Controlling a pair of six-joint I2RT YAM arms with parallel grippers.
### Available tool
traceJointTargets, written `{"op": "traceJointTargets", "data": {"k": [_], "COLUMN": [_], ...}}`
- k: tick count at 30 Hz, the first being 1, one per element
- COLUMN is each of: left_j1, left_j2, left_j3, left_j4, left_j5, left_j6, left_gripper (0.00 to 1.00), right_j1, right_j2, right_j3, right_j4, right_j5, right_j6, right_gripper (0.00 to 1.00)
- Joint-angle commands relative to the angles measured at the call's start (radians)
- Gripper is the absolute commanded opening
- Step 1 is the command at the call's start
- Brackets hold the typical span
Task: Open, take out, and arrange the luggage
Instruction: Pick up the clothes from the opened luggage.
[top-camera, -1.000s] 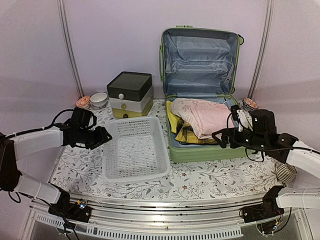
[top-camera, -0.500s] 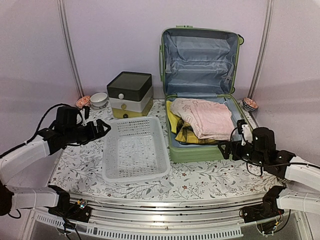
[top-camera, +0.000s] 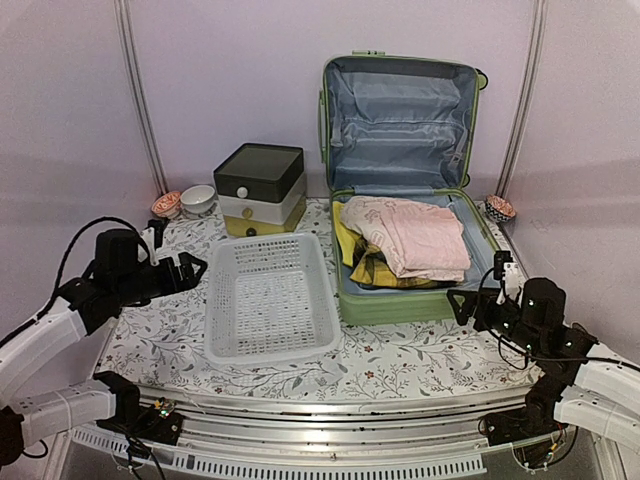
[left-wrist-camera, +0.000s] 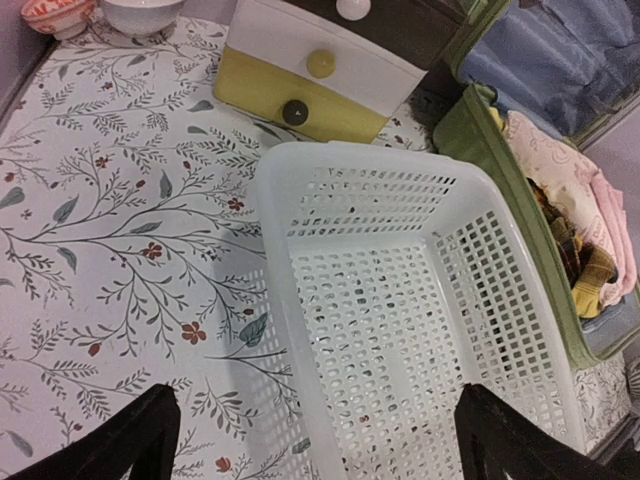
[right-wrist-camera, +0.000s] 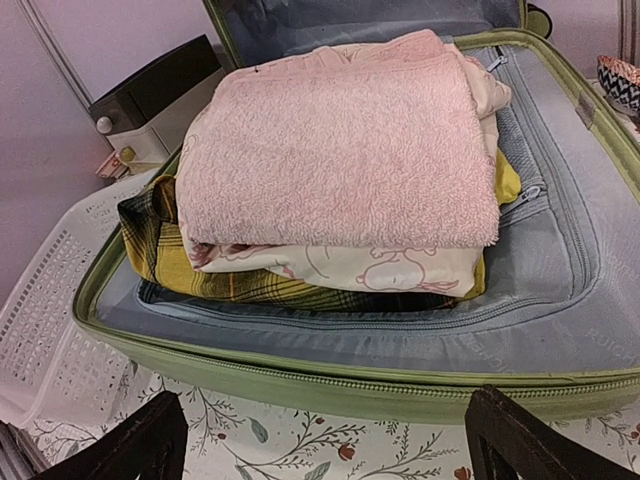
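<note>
While both arms hang low at the near corners of the desk, things stand so:
left claw: spread wide, holding nothing, just left of the basket (facing its left rim, not touching)
right claw: spread wide, empty, near the front right corner of the luggage, apart from it
luggage: right rear of desk, lid upright, folded clothes stacked inside, pink towel on top
basket: beside the luggage's left wall
</note>
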Motion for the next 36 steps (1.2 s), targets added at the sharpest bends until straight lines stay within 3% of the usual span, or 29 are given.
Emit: {"op": "traceJointTargets", "data": {"k": [1, 8, 11, 26, 36], "left_j1": [-0.005, -0.004, -0.004, -0.001, -0.004], "left_j2": [0.068, 0.169, 0.188, 0.173, 0.135], "left_j3": [0.062, 0.102, 0.135, 0.139, 0.127], "left_j4": [-0.092, -0.113, -0.167, -0.131, -0.113], "left_j5": [-0.03, -0.003, -0.086, 0.083, 0.136], "left_j6": [0.044, 0.088, 0.09, 0.163, 0.152], "left_gripper": [0.98, 0.98, 0.98, 0.98, 0.98], "right_j1": [-0.004, -0.004, -0.003, -0.004, -0.003], "right_j2": [0.024, 0.114, 0.111, 0.197, 0.143], "right_j3": [-0.016, 0.026, 0.026, 0.059, 0.108], "right_j4": [0.061, 0.033, 0.032, 0.017, -0.039], "right_j5": [-0.008, -0.008, -0.031, 0.01, -0.011], "right_j6": [0.022, 0.016, 0.01, 0.014, 0.024], "right_gripper": [0.99, 0.99, 0.99, 0.99, 0.99]}}
